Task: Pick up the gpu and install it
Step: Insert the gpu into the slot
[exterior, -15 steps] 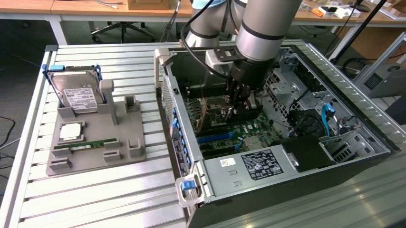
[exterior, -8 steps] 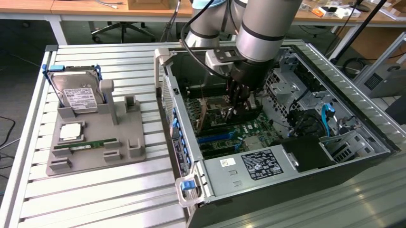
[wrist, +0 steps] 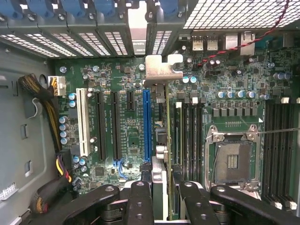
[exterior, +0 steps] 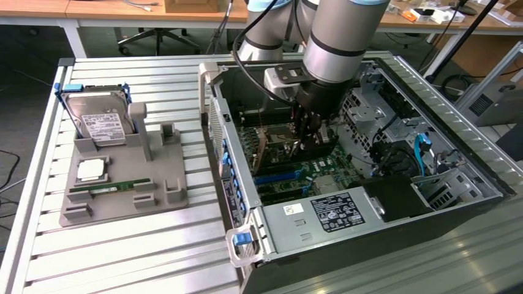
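Exterior view looks down from high; wrist view faces straight down, close; both share the motherboard (exterior: 307,168) (wrist: 131,136).

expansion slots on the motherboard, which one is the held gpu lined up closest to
The blue slot. The gpu, edge-on in the gripper, hangs right beside it; the black slots and white slot lie farther off.

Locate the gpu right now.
The gpu is held edge-on in the gripper, inside the open computer case above the motherboard, beside the blue slot.
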`<state>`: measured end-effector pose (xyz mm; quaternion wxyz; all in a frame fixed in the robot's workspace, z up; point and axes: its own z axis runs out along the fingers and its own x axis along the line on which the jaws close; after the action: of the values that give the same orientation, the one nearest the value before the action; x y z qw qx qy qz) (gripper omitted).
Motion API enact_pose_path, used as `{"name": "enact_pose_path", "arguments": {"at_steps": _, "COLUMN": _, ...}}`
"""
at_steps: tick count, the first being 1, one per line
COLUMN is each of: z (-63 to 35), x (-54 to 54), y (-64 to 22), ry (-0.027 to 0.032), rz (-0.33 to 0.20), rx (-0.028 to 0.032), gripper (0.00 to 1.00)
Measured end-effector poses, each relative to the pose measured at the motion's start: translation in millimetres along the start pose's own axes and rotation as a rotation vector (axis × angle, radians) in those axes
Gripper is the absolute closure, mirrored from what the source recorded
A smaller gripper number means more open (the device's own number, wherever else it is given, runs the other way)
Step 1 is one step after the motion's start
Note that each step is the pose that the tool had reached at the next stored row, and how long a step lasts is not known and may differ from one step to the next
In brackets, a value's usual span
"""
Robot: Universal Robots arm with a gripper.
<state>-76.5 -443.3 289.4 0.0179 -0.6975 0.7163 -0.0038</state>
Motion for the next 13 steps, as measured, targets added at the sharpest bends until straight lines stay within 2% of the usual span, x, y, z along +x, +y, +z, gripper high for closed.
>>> {"name": "enact_pose_path", "arguments": {"at_steps": 13, "z": 2.3, "x": 0.6, "y": 0.3, "ry": 0.0000, "rz": 0.000, "rx": 0.0000, "gripper": 0.73}}
